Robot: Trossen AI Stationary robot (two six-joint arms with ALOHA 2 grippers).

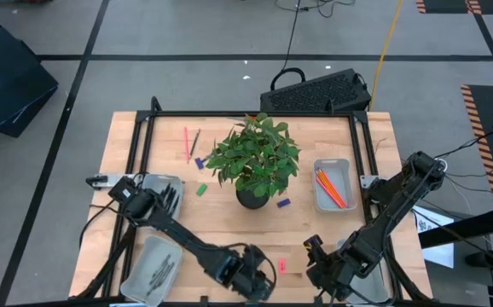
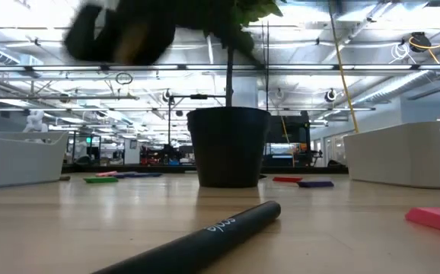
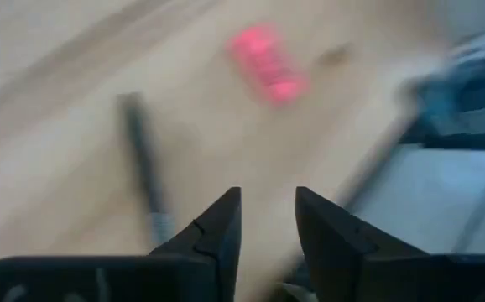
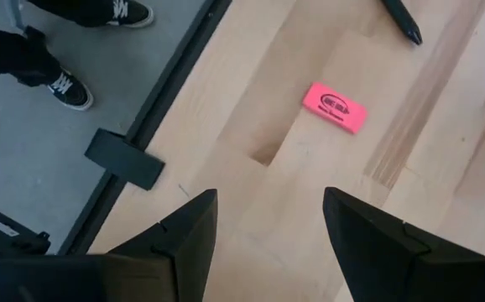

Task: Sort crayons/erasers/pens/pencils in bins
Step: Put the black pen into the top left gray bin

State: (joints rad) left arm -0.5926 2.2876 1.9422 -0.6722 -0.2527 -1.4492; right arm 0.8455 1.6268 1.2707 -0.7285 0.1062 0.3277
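Note:
A black pen [image 3: 146, 180] lies flat on the table near its front edge, also seen in the low view [image 2: 205, 236]. A pink eraser [image 1: 281, 266] lies beside it. My left gripper [image 1: 259, 286] hovers above the pen, open, with nothing between its fingers [image 3: 268, 197]. My right gripper [image 4: 268, 197] stands open over the table just right of the pink eraser [image 4: 335, 107]. Farther back lie a red pencil [image 1: 186, 143], another black pen [image 1: 194, 141], two purple erasers [image 1: 199, 162] [image 1: 283, 203] and a green eraser [image 1: 201, 189]. A bin [image 1: 332, 183] on the right holds orange pencils.
A potted plant [image 1: 255, 166] stands mid-table in a dark pot [image 2: 227, 144]. Two bins [image 1: 157, 192] [image 1: 153, 269] sit at the left; the lower one holds dark sticks. A person's shoes [image 4: 66, 88] show on the floor beyond the table's edge.

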